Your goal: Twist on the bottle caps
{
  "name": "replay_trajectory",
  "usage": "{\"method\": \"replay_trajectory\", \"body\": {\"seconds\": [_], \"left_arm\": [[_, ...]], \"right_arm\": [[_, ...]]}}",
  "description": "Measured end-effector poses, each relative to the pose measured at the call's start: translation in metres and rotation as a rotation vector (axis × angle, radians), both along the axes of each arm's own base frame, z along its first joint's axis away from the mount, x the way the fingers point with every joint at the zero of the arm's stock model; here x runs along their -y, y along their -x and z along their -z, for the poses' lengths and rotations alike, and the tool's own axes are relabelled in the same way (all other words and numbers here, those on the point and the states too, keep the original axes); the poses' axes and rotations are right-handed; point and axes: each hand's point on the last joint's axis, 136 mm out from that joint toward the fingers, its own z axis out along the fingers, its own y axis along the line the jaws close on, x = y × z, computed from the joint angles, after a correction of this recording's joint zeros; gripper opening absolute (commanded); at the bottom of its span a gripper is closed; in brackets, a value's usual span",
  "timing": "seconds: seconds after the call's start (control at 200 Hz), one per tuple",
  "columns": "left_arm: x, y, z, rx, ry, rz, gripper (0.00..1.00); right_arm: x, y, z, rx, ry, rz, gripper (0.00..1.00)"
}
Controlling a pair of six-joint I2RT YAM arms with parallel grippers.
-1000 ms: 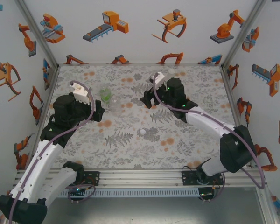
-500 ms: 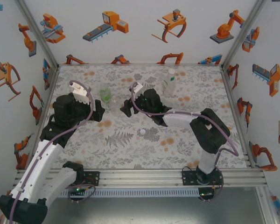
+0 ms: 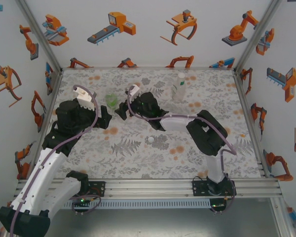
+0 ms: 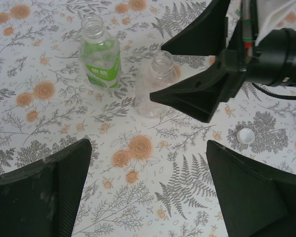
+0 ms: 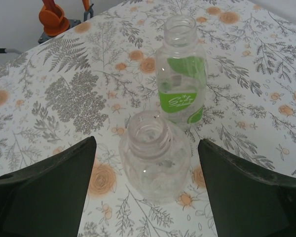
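1. Two grippers at work on the fern-print table [image 3: 89, 158]. The left gripper [image 4: 148, 148] has its fingers wide apart and holds nothing, near the bottles.
2. Green-labelled bottle [image 4: 100, 57]: upright, neck open, no cap.
3. Clear bottle [image 5: 153, 158]: upright, uncapped, just beside the green one.
4. Right gripper [image 3: 121, 109]: fingers spread, one on either side of the clear bottle, not touching it.
5. Loose white cap [image 3: 150, 139]: flat on the table, well apart from both bottles, toward the arm bases.
6. Pale-labelled bottle [image 3: 179, 88]: upright at the far right, white top in place; whether it is tightened cannot be told.
7. Step, as judged: bracing the clear bottle for capping. Next, the right fingers need to close on its body without tipping it, and the left needs a fine pinch on the small cap.
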Motion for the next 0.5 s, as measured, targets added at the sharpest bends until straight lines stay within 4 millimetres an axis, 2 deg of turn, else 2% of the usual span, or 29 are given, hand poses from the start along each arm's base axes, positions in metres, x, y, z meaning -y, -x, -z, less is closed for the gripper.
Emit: {"method": "replay_trajectory", "body": {"seconds": [0.225, 0.501], "left_arm": [[-0.001, 0.002, -0.005, 0.014, 0.008, -0.002, 0.9], [0.0, 0.003, -0.005, 0.011, 0.017, 0.0, 0.9]], "right_arm": [[-0.011, -0.011, 0.025, -0.019, 0.022, 0.004, 0.71], [-0.017, -0.017, 0.039, -0.026, 0.034, 0.002, 0.65]]}}
